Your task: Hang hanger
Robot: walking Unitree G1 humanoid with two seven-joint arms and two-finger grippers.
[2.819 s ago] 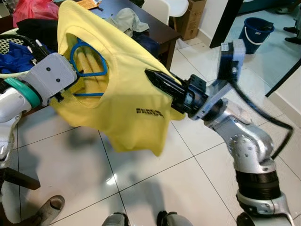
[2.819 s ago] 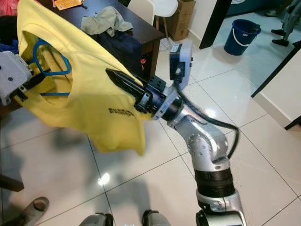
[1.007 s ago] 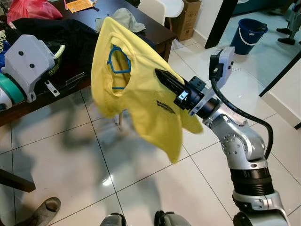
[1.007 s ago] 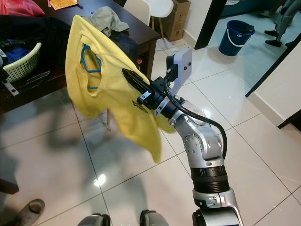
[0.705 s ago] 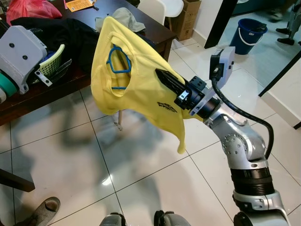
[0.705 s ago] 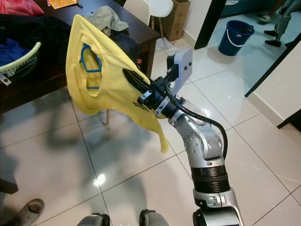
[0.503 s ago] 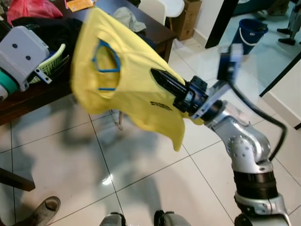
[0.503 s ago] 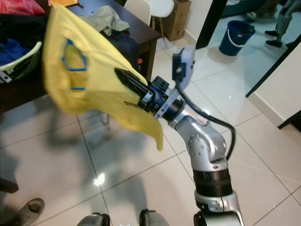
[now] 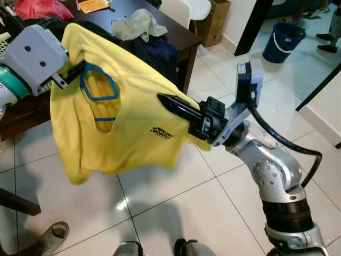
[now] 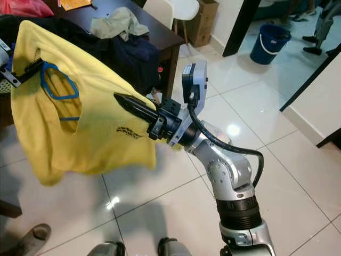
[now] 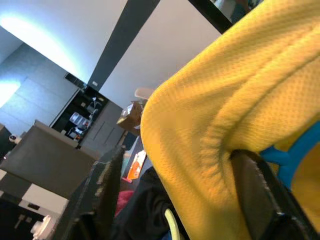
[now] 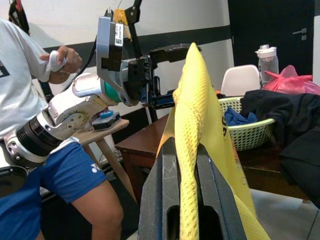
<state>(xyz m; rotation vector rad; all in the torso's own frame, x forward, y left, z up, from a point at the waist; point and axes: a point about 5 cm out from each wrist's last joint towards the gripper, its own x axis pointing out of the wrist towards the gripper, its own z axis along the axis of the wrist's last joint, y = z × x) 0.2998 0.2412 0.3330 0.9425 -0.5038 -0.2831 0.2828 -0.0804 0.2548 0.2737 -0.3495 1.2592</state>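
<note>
A yellow T-shirt (image 9: 133, 122) hangs on a blue hanger (image 9: 98, 85) whose frame shows through the neck opening. My right gripper (image 9: 171, 104) is shut on a fold of the shirt's chest; in the right wrist view the fabric (image 12: 192, 100) is pinched between its fingers (image 12: 160, 200). My left gripper (image 9: 72, 72) is at the shirt's shoulder beside the neck. In the left wrist view its fingers (image 11: 105, 190) stand wide apart, open, with the yellow shoulder (image 11: 210, 150) between them and the hanger (image 11: 295, 150) just beyond. The hanger's hook is hidden.
A dark table (image 9: 181, 34) behind the shirt holds a grey-green garment (image 9: 136, 24), dark clothes and a green basket (image 12: 250, 135). A blue bucket (image 9: 282, 40) and a cardboard box (image 9: 213, 18) stand at the back right. A seated person (image 12: 30, 65) faces me. A sandalled foot (image 9: 50, 240) is at the lower left.
My left gripper, drawn back to the left a second ago, has come back to the shirt's shoulder. The shirt has swung left and spread out; the right gripper has kept its hold.
</note>
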